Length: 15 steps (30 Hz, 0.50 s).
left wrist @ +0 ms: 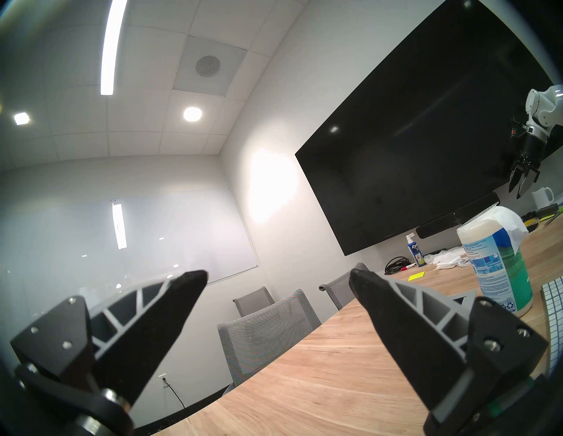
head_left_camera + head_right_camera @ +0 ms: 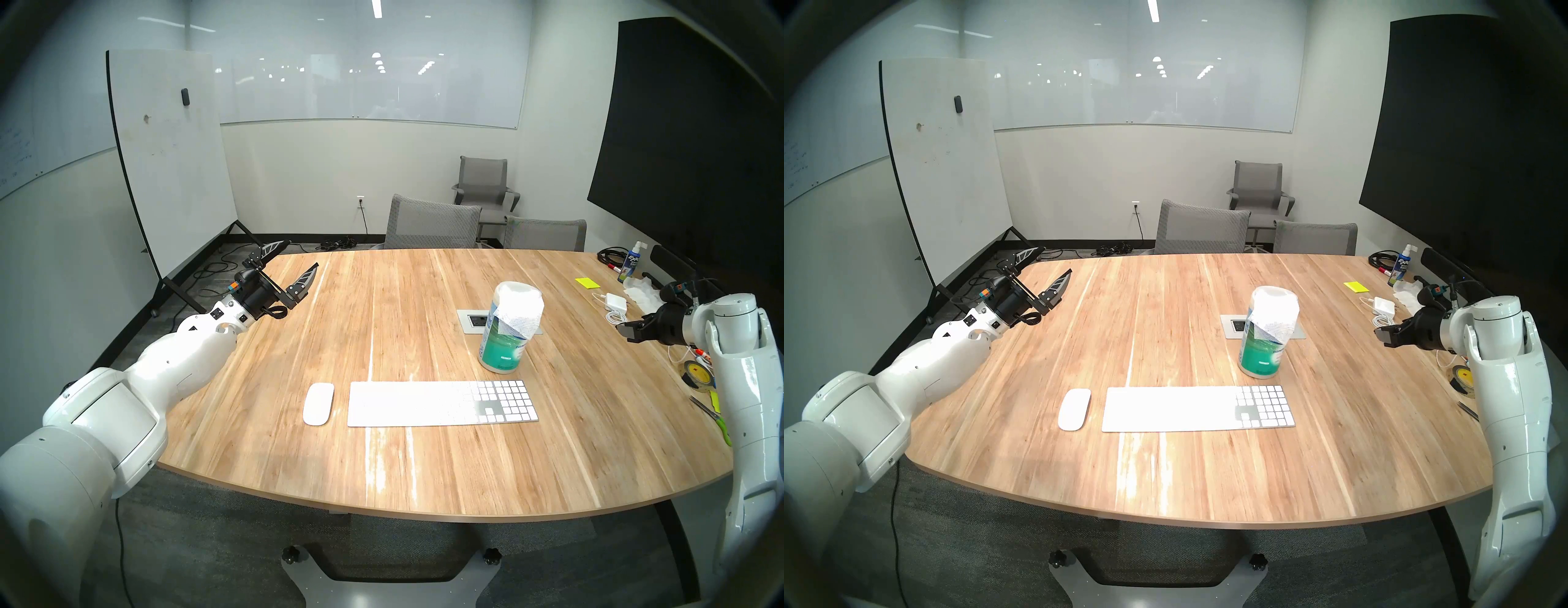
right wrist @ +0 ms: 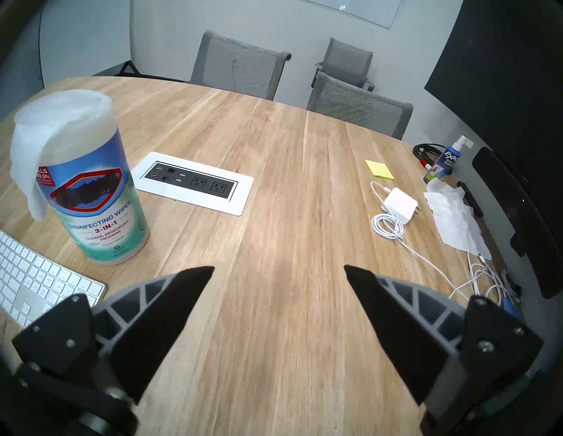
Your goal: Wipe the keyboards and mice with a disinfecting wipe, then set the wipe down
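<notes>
The table was of pale streaked wood with a soft shine. The mouse looked like smooth glossy white plastic. At its 2 o'clock, a thin white cloth wipe hung over a canister with a glossy printed label.

White keyboard lies flat beside white mouse; limp wipe drapes over the canister.

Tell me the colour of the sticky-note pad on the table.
Bright yellow sticky-note pad, clearest in the right wrist view.

The table is light brown wood with stripes. The keyboard and mouse are white. A white wipe hangs over the blue-green wipes tub. The sticky notes are bright yellow
</notes>
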Motion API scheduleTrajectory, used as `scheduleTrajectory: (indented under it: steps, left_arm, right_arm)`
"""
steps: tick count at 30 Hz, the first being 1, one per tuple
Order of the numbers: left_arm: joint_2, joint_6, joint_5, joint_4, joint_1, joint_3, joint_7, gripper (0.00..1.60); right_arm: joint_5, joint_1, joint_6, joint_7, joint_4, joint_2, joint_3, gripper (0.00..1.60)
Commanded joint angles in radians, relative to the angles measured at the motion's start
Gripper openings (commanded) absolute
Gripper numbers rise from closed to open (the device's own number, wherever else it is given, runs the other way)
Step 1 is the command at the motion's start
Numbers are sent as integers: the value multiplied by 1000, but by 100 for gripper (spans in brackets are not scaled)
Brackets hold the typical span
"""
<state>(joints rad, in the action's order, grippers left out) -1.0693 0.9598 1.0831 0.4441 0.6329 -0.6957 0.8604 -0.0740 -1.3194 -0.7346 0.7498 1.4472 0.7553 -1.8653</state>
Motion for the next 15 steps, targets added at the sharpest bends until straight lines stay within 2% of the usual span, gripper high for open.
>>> scheduleTrajectory:
  steps: [1,15]
  left_arm:
    - [0,0,1,6,-19,-5,-1,160]
    - [0,0,1,6,-19,-5,-1,160]
  right_arm:
    - [-2,26,37,13,-6,-17,4,160]
    - [-12,55,160,0,-56,18,1,160]
